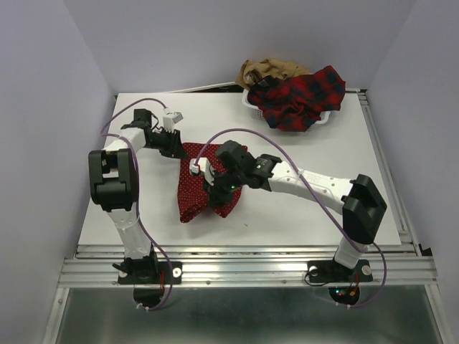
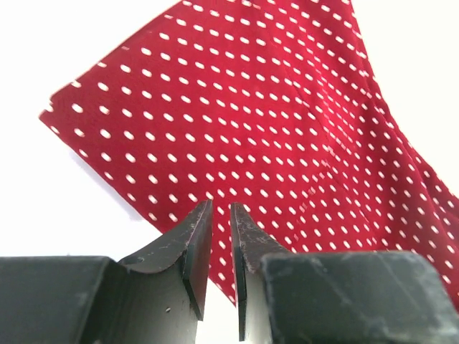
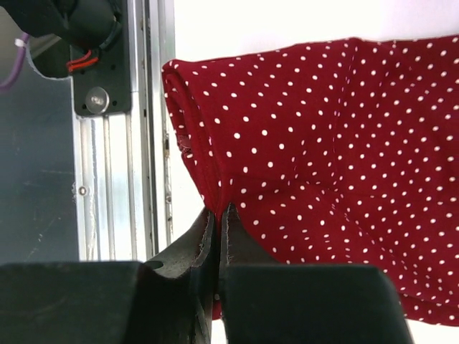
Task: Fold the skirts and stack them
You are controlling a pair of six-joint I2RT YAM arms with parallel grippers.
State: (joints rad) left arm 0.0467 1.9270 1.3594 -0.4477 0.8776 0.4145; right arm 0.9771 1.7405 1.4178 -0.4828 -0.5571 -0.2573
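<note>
The red skirt with tiny white dots [image 1: 191, 195] lies partly folded in the middle of the white table [image 1: 301, 215]. My right gripper [image 1: 213, 188] is shut on a fold at its edge; in the right wrist view the fingertips [image 3: 220, 209] pinch the red cloth [image 3: 337, 143]. My left gripper [image 1: 174, 149] is at the skirt's far left corner. Its jaws [image 2: 221, 206] stand a narrow gap apart just over the cloth [image 2: 272, 115], with nothing between them. The red-and-black plaid skirt [image 1: 301, 97] and the tan-brown skirt [image 1: 269, 69] are heaped in the basket.
The white mesh basket [image 1: 251, 102] stands at the table's far right corner. An aluminium rail [image 1: 244, 261] runs along the near edge, close to the held fold in the right wrist view [image 3: 154, 143]. Lilac walls close in the left, back and right.
</note>
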